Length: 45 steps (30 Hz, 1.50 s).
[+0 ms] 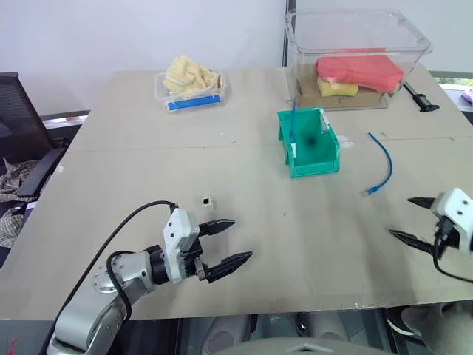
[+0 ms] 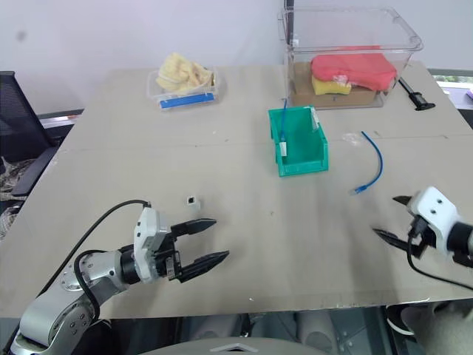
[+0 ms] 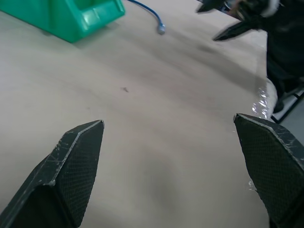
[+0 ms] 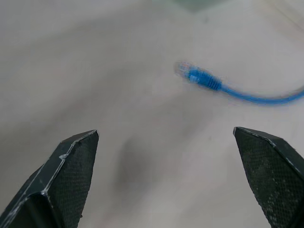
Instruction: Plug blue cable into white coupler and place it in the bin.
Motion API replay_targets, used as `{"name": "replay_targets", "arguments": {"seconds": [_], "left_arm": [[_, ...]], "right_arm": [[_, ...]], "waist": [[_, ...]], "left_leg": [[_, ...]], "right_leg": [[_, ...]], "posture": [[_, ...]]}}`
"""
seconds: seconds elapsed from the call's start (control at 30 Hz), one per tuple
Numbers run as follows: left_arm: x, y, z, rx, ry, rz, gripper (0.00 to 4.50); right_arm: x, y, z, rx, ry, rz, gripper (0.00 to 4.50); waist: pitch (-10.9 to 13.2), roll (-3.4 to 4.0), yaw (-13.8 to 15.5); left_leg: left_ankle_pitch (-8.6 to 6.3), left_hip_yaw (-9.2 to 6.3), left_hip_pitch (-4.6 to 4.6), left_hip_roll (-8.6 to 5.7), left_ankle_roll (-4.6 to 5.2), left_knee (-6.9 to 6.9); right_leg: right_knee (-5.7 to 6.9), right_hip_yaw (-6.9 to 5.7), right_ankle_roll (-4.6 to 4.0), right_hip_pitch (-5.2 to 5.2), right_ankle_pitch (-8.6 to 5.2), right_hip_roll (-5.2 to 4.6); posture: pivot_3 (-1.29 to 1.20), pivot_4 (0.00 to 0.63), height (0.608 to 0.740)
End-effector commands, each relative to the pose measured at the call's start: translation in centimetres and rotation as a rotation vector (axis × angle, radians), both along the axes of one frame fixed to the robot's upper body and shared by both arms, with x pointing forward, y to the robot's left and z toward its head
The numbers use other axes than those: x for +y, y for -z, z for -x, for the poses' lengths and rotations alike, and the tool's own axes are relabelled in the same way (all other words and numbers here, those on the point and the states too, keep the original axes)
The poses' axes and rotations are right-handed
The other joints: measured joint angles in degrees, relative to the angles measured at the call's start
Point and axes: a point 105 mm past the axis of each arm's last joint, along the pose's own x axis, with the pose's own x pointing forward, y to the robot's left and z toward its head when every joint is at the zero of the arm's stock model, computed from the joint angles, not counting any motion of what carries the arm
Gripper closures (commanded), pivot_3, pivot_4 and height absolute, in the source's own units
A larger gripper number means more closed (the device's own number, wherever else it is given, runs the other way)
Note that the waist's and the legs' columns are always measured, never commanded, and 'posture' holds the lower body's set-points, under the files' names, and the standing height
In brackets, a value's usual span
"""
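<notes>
- Left gripper (image 1: 225, 241): fingers spread wide, nothing between them, hovering low over the near-left part of the table (image 1: 244, 163). It points roughly across the table toward the right. Reads as a ready pose with no grab started yet.
- White coupler (image 1: 207, 200): sits loose on the table just beyond the left gripper, not touched. Being on that side, it's the natural pick for the left arm.
- Clear tray (image 1: 191, 90) with pale yellow stuff and a blue strip: far left-centre, well away from the work, irrelevant here.
- Bin (image 1: 309, 143): teal, mid-table, open top. Neither task part is in it, so the drop-off is still to do.
- Clear tub (image 1: 355, 61) with red and yellow items: behind the bin, not part of the job.
- Blue cable (image 1: 383, 166): lies curved on the table right of the bin, both ends free. Near plug (image 4: 197, 75) points left in the right arm's wrist view.
- Right gripper (image 1: 412, 219): jaws fully apart, empty, angled down near the right edge, short of the cable's near plug. Looks lined up to take that end.
- Judgement: very start of the task, each arm staged next to its own part.
</notes>
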Motion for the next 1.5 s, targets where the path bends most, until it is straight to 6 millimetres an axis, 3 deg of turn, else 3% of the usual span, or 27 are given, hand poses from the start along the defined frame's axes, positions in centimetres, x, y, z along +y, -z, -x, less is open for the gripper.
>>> {"name": "replay_targets", "arguments": {"seconds": [0.03,0.1,0.37,0.5,0.53,0.7,0.77,0.9,1.07,1.2,1.3,1.33,1.37,1.43,1.5], "left_arm": [[-0.8,-0.9,0.5,-0.092,0.08,-0.029,0.0],[-1.2,-1.3,0.5,-0.107,0.091,-0.019,0.0],[-1.5,-1.4,0.6,-0.123,0.083,-0.016,0.0],[-1.3,-1.0,1.0,-0.118,0.073,-0.015,0.0],[-1.2,-0.9,1.1,-0.118,0.07,-0.016,0.0],[-0.8,-0.5,1.1,-0.12,0.04,-0.016,0.0],[-0.6,-0.3,1.1,-0.121,0.032,-0.02,0.0],[-0.2,-0.1,0.5,-0.148,-0.005,-0.035,0.0],[-0.1,0.3,-0.9,-0.199,-0.004,-0.081,0.0],[0.2,0.5,-2.2,-0.215,-0.021,-0.125,0.0],[0.1,1.0,-2.7,-0.203,-0.016,-0.171,0.0],[0.0,1.2,-2.8,-0.203,-0.004,-0.189,0.0],[-0.3,1.3,-2.9,-0.189,0.008,-0.191,0.0],[-1.0,1.5,-3.4,-0.178,0.024,-0.222,0.0],[-1.9,1.3,-3.9,-0.175,0.048,-0.225,0.0]], "right_arm": [[0.8,-0.4,-1.6,0.038,-0.144,0.103,0.25],[1.0,0.0,-3.2,0.06,-0.236,0.226,0.74],[1.0,1.4,-7.8,0.138,-0.352,0.422,0.74],[1.1,2.2,-8.2,0.231,-0.417,0.463,1.85],[1.3,2.3,-8.3,0.248,-0.429,0.459,2.49],[2.4,2.0,-8.4,0.28,-0.478,0.412,4.46],[3.7,1.5,-8.2,0.277,-0.506,0.361,4.46],[9.9,0.3,-6.2,0.307,-0.574,0.218,4.46],[16.7,2.8,-4.9,0.3,-0.601,0.24,4.46],[19.2,4.4,-4.9,0.288,-0.611,0.27,4.46],[20.2,4.7,-4.7,0.272,-0.647,0.259,3.42],[20.4,4.7,-4.6,0.277,-0.636,0.233,2.77],[20.4,4.4,-4.7,0.266,-0.614,0.2,2.41],[20.0,3.0,-4.8,0.2,-0.563,0.096,1.38],[19.1,1.0,-3.4,0.162,-0.573,-0.036,0.46]], "waist": [[0.0,-0.04,0.0],[0.1,-0.16,0.0],[0.2,-0.18,-0.1],[0.2,-0.25,-0.7],[0.2,-0.26,-0.8],[0.2,-0.38,-1.3],[0.2,-0.37,-1.4],[0.2,-0.3,-1.6],[0.2,-0.26,-1.4],[0.1,-0.4,-1.4],[0.0,-0.57,-1.7],[0.0,-0.57,-1.8],[-0.1,-0.56,-1.7],[-0.1,-0.56,-1.5],[0.0,-0.53,-1.1]], "left_leg": [[0.0,0.16,0.01,0.01,0.0,0.0],[-0.01,0.24,-0.02,0.01,0.01,0.0],[0.13,0.35,-0.1,0.03,-0.23,-0.02],[0.12,0.35,-0.11,0.06,-0.23,-0.03],[0.12,0.35,-0.1,0.06,-0.23,-0.03],[0.0,0.28,0.04,0.06,0.0,0.02],[-0.01,0.28,0.06,0.06,0.02,0.02],[-0.02,0.22,0.02,0.25,-0.01,0.0],[0.05,0.23,-0.36,0.38,-0.41,0.0],[0.04,0.28,-0.36,0.35,-0.43,0.02],[0.04,0.31,-0.27,0.37,-0.43,0.03],[0.03,0.34,-0.24,0.4,-0.44,0.02],[0.02,0.34,-0.21,0.43,-0.45,0.02],[0.01,0.3,-0.19,0.53,-0.49,0.0],[-0.01,0.24,-0.23,0.58,-0.53,0.0]], "right_leg": [[-0.03,-0.01,-0.01,0.01,-0.01,0.0],[-0.08,-0.01,-0.05,0.01,-0.03,-0.01],[-0.14,0.02,-0.07,-0.13,0.09,-0.01],[-0.15,0.1,-0.09,-0.17,0.1,0.02],[-0.15,0.11,-0.1,-0.16,0.1,0.02],[-0.15,0.16,-0.23,-0.01,0.2,0.02],[-0.14,0.2,-0.21,-0.01,0.26,0.04],[-0.06,0.2,-0.23,-0.14,0.28,0.11],[0.07,0.21,-0.26,-0.67,0.3,0.16],[0.06,0.2,-0.26,-0.65,0.3,0.27],[0.03,0.17,-0.3,-0.62,0.34,0.33],[0.03,0.18,-0.33,-0.62,0.36,0.35],[0.06,0.17,-0.34,-0.61,0.36,0.4],[0.08,0.13,-0.36,-0.61,0.37,0.5],[0.07,0.06,-0.37,-0.61,0.37,0.52]], "posture": [[0.0,0.15,0.74],[0.0,0.15,0.74],[0.0,0.15,0.74],[0.0,0.15,0.74],[0.0,0.15,0.74],[0.0,0.15,0.74],[0.0,0.15,0.74],[0.0,0.15,0.74],[0.0,0.15,0.74],[0.0,0.15,0.74],[0.0,0.15,0.74],[0.0,0.15,0.74],[0.0,0.15,0.74],[0.0,0.15,0.74],[0.0,0.15,0.74]]}}
